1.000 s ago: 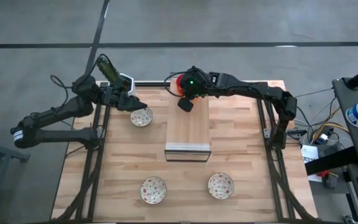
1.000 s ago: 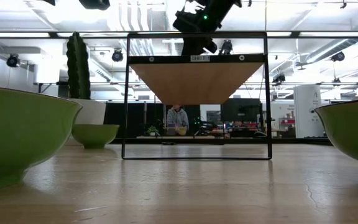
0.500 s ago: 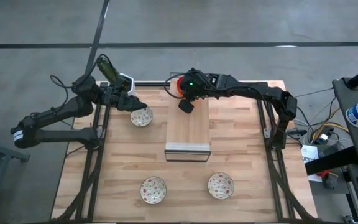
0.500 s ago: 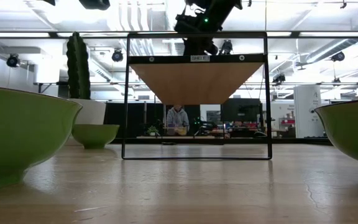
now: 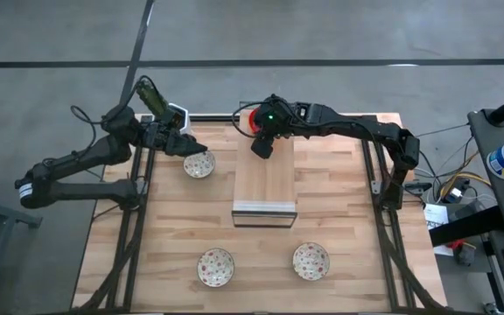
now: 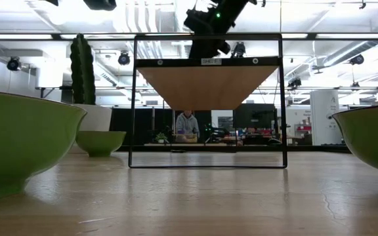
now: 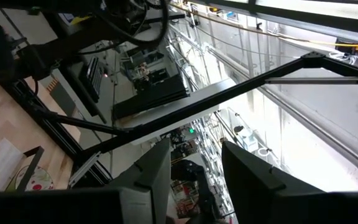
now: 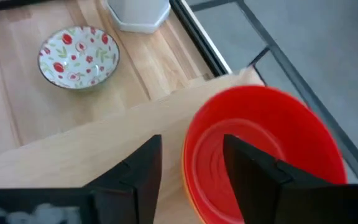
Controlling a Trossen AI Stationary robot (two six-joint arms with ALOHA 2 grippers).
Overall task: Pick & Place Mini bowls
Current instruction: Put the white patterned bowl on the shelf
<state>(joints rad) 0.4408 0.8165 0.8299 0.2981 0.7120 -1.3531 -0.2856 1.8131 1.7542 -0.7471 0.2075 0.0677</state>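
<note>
A red mini bowl [image 8: 266, 149] sits nested on an orange one [image 8: 188, 193] at the far left corner of the wooden shelf top [image 5: 265, 179]. My right gripper [image 8: 192, 142] hovers open over it. One finger stands outside the red rim and one above the bowl's hollow, neither touching. Three floral mini bowls rest on the table: one [image 5: 199, 164] beside my open left gripper [image 5: 185, 145], which has nothing between its fingers, and two near the front [image 5: 215, 267] [image 5: 311, 261].
A white pot [image 5: 175, 114] with a green cactus [image 5: 151, 98] stands at the table's far left, just beyond my left gripper. The black-framed shelf [image 6: 207, 85] stands mid-table. In the low view a person shows in the room beyond.
My right gripper has opened over the red bowl and let go of it, staying almost where it was. The bowl stays on the shelf's far left corner.
</note>
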